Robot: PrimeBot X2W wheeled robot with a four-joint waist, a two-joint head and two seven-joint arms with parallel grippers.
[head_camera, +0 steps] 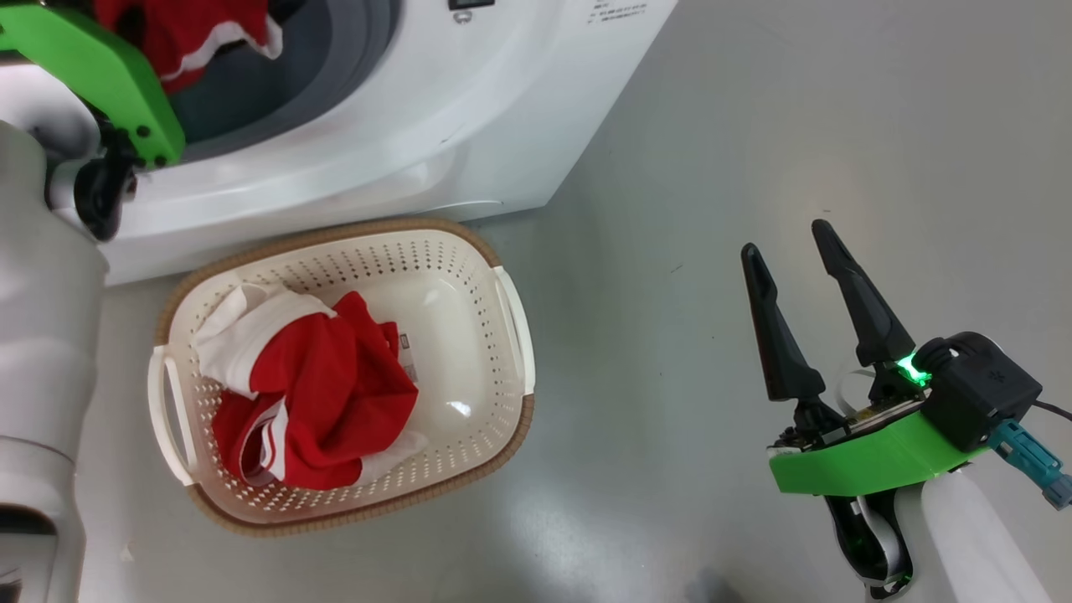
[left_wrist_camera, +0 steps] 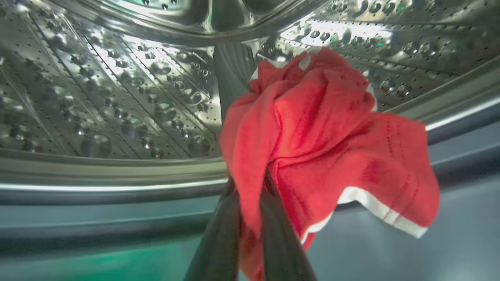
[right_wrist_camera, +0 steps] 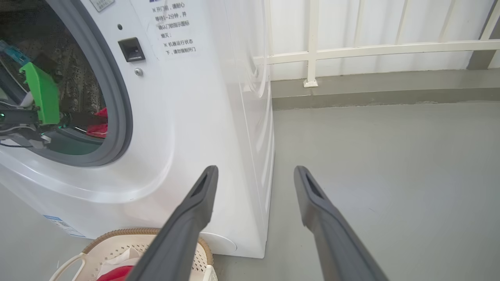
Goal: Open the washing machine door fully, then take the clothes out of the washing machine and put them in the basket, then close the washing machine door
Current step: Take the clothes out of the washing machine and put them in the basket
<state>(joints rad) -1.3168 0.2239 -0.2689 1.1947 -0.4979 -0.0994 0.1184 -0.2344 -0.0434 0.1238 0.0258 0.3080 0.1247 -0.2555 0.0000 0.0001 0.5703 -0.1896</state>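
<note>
The bright red fabric garment with white trim point(left_wrist_camera: 312, 148) hangs at the mouth of the perforated steel drum point(left_wrist_camera: 117, 97), clenched in the left gripper point(left_wrist_camera: 250, 187). The cream perforated plastic basket with brown rim point(head_camera: 507, 276) sits just below the opening on the grey floor point(head_camera: 754, 126), so the carry is likely out and down. The right gripper point(head_camera: 785, 236) stands spread and empty, well apart.
</note>
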